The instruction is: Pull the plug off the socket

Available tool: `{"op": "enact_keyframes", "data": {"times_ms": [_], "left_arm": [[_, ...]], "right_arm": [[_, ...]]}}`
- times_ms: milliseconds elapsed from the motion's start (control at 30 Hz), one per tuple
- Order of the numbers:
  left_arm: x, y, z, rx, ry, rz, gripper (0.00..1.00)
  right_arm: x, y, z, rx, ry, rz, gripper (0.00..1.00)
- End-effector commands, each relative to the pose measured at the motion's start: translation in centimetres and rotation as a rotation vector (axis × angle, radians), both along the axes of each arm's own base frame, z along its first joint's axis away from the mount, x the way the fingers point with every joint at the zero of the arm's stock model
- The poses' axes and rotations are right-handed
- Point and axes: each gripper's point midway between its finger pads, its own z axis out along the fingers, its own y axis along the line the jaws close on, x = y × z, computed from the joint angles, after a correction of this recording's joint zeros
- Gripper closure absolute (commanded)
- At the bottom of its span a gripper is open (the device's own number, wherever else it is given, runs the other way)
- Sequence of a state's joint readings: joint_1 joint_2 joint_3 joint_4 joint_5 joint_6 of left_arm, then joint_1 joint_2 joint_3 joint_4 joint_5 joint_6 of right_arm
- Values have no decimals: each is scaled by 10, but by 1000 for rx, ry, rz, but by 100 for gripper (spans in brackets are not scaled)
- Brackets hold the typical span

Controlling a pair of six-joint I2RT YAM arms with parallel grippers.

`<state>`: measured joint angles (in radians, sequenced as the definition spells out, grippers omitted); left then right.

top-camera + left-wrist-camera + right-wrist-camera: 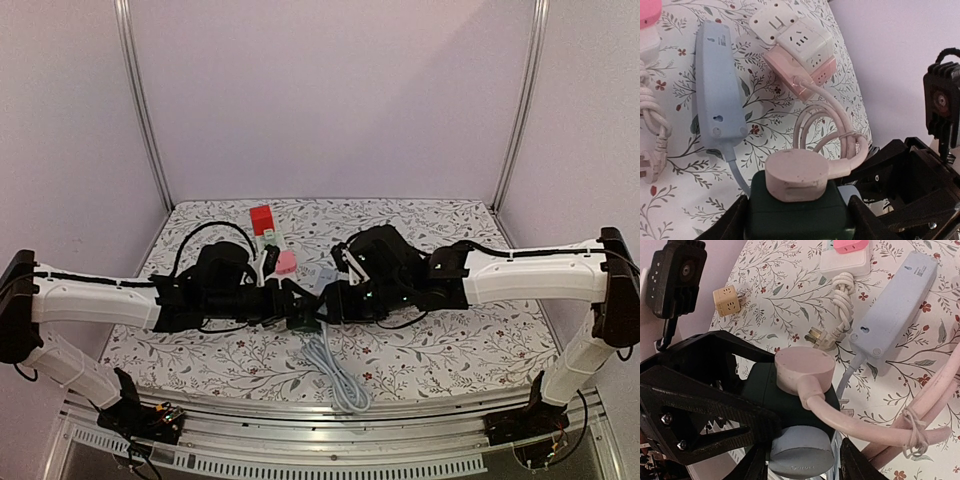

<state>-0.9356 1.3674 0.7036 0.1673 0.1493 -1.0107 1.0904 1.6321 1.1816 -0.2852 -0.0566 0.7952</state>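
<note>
A dark green socket cube (pixel 797 212) sits between my left gripper's (pixel 797 217) jaws, which are shut on its sides. A round pink plug (pixel 797 175) is seated on its top face, and its pink cable (pixel 827 125) loops away to a pink and white socket cube (pixel 800 50). A round blue-grey plug (pixel 800 452) sticks out of the green cube's (pixel 765 385) side. My right gripper (pixel 802 460) is closing on that plug, one finger on each side. In the top view both grippers (pixel 305 305) meet above the table's near middle.
A pale blue power strip (pixel 717 90) lies flat, its cable (pixel 335 375) trailing to the front edge. A white strip with a pink plug (pixel 847 255), a knotted white cord (pixel 842 300) and a beige cube adapter (pixel 727 300) lie nearby. A red block (pixel 262 218) stands further back.
</note>
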Motion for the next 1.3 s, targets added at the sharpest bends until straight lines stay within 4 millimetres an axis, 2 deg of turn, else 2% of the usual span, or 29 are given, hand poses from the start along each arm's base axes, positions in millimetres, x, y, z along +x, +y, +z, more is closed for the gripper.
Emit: {"op": "enact_keyframes", "data": {"times_ms": [0,67,400,700,833,933,1100,1267], "left_arm": [[2,-18,82,-260,-148,-53,66],[2,-20,81,-266,-144,-63,66],[-4,-26,86,-292,-146,-124,66],[-11,-28,88,-293,-153,-178,67],[-12,-26,83,-294,-147,-175,68],[-10,-22,77,-278,-144,-151,69],[-5,-10,48,-137,-153,-102,69],[-7,-4,33,-62,-169,-95,69]], "right_arm": [[8,-4,-21,-63,19,-25,53],[8,-4,-23,-64,17,-29,56],[11,3,-23,-43,-3,-14,83],[-2,8,-13,12,-131,160,100],[-2,7,-5,36,-154,163,100],[6,3,-4,28,-140,88,100],[10,-1,-8,58,-20,-49,100],[12,2,-3,101,48,-95,100]]}}
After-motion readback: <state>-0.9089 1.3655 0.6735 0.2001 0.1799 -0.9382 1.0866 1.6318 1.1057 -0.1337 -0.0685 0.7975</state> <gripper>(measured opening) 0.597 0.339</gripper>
